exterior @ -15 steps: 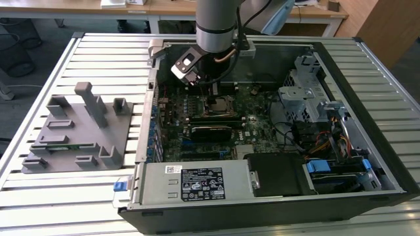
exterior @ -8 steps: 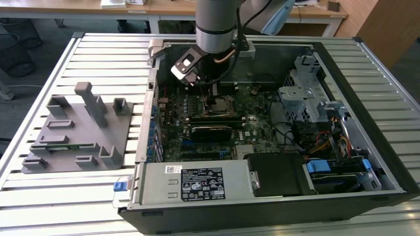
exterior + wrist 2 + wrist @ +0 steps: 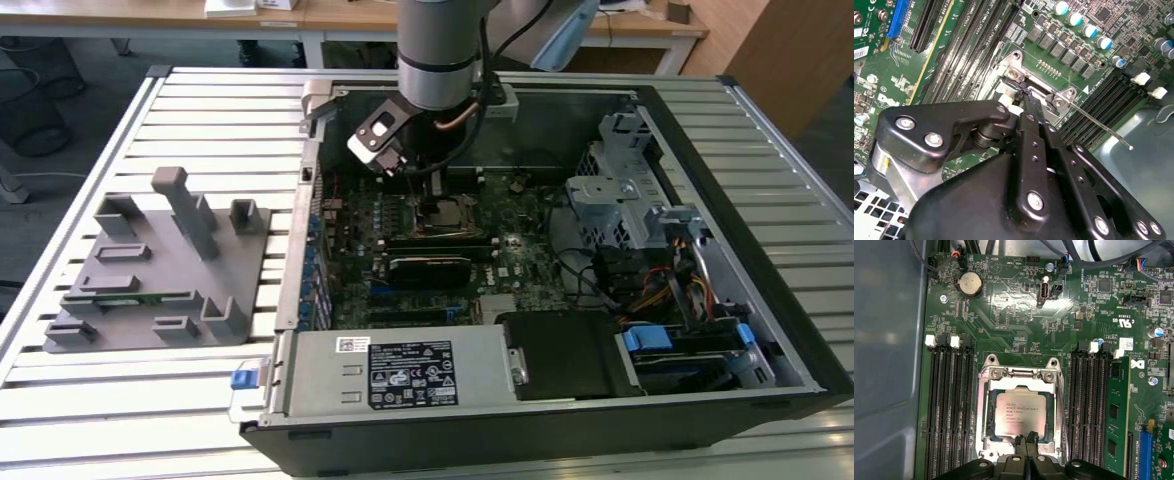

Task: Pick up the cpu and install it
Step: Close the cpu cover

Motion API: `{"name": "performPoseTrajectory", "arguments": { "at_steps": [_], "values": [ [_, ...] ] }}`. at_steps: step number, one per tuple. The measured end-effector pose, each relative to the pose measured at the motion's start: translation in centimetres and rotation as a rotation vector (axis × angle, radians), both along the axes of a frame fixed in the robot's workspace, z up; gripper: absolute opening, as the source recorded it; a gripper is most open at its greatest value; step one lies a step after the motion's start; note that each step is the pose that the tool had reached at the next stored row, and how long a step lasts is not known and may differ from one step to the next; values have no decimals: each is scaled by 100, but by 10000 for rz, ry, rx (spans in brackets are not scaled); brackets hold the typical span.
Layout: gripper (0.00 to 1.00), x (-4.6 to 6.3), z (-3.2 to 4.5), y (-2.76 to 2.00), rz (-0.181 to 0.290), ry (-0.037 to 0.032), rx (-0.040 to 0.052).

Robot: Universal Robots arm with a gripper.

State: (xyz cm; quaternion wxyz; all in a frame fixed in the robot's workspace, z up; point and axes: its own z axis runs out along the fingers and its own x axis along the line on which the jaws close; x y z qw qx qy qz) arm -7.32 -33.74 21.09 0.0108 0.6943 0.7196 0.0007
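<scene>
The cpu [image 3: 1019, 412], a small square chip with a pale silvery top, lies flat inside the metal socket frame [image 3: 988, 405] on the green motherboard [image 3: 1004, 315]. My gripper [image 3: 1027, 441] hangs just above the socket, its two black fingers pressed together with nothing between them, their tips at one edge of the cpu. In the second wrist view the shut fingertips [image 3: 1025, 100] point down at the socket frame [image 3: 1015, 70]. In the exterior view the arm [image 3: 434, 60] reaches down into the open computer case over the socket [image 3: 447, 212].
A thin metal lever rod [image 3: 1104, 129] sticks out from the socket. Memory slots [image 3: 949, 410] flank it, with a green memory stick [image 3: 1116, 415] seated. Outside the case a grey plastic tray [image 3: 147, 270] sits on the slatted table. Drive cages and cables [image 3: 641, 240] crowd the case.
</scene>
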Motion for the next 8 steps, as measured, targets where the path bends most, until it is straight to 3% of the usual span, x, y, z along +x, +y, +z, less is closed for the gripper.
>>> {"name": "performPoseTrajectory", "arguments": {
  "at_steps": [8],
  "values": [
    [11, -1, -23, 0, 0, -1, 1]
  ]
}}
